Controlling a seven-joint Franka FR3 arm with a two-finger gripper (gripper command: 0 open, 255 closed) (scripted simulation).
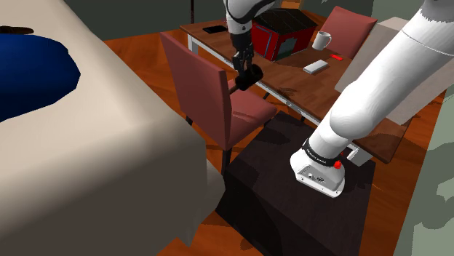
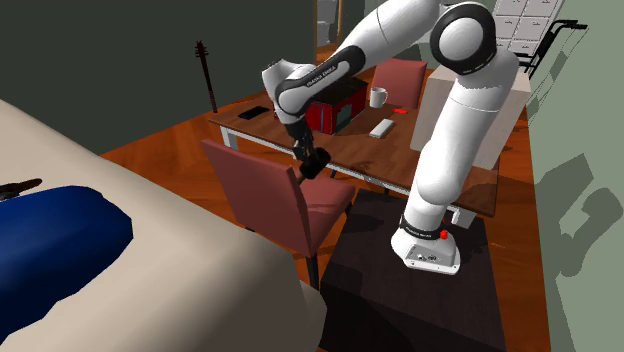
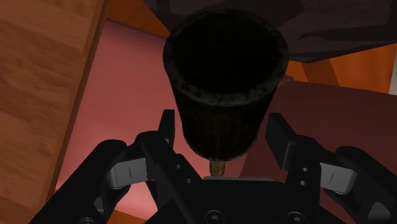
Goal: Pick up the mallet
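Note:
The mallet (image 3: pixel 222 70) has a fat black head and a short wooden handle stub near my palm. My gripper (image 3: pixel 224 130) is open around it, with one black finger (image 3: pixel 167 130) standing off each side of the head. In the shoulder view the gripper (image 1: pixel 244 69) is at the mallet (image 1: pixel 252 76), not yet holding it, by a dark red chair's backrest, beside the table's near edge. The second exterior view shows the gripper (image 2: pixel 305 158) and the mallet (image 2: pixel 313 168) just over the chair's backrest.
The dark red chair (image 1: pixel 211 94) stands right under my hand, pushed to a wooden table (image 1: pixel 291 80). The table carries a red box (image 1: pixel 280 33), a white mug (image 1: pixel 322 39), a white remote (image 1: pixel 316 67) and a black phone (image 1: pixel 214 29). A big beige bed (image 1: pixel 87 160) lies close at the shoulder view's left.

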